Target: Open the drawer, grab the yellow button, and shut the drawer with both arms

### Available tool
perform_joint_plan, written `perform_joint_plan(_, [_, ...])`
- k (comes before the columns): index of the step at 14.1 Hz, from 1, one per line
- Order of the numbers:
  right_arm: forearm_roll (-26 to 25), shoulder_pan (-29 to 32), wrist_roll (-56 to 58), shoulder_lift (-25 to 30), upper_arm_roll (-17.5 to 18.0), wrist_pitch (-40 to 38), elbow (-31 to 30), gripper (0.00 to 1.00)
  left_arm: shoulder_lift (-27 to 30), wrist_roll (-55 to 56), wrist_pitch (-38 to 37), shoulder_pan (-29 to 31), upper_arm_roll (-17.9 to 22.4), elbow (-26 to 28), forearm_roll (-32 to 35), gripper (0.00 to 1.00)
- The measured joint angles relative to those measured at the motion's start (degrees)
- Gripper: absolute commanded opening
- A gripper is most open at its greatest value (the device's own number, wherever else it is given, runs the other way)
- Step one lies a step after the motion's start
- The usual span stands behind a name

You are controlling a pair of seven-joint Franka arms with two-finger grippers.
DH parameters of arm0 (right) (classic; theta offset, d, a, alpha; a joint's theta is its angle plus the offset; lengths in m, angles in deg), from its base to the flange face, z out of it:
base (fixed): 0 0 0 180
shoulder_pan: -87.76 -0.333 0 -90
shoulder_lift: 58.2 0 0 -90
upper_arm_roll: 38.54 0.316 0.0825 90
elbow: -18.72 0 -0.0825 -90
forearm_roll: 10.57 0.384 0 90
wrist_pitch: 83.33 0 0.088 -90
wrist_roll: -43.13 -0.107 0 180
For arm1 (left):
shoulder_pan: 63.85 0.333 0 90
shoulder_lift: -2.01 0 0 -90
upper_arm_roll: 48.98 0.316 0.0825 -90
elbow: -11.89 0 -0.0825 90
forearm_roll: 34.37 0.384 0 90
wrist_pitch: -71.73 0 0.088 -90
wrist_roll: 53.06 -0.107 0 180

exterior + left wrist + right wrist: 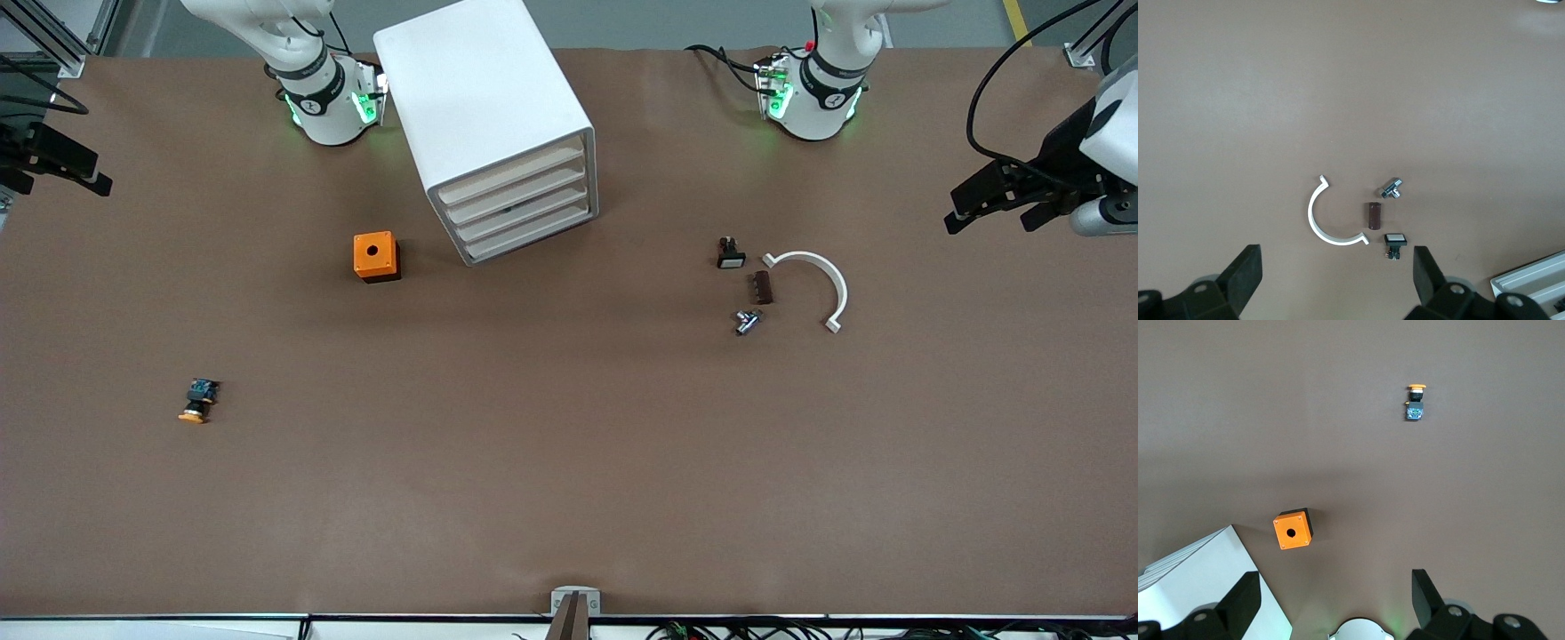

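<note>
Cut off at the edges, small parts unclear
Front view's edges crop both arms and the right gripper; each wrist view shows only its own fingers, the left gripper included. The cabinet loses its top corner, and the small metal part is too tiny to identify

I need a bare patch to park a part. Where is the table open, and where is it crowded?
Widest bare stretch: the table between the button and the front camera's edge, running toward the left arm's end. Also open between the drawer cabinet and the black part. Crowded around the white arc, brown block and metal piece.
</note>
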Motion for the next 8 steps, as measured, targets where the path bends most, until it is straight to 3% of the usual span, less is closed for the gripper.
perform_joint_plan(8, [-0.64,0.83,2.95,0.55,-0.01,1.10,-0.28,1.00,0.00,0.00,-0.72,-0.07,-1.32,-0.55,2.13,1.00])
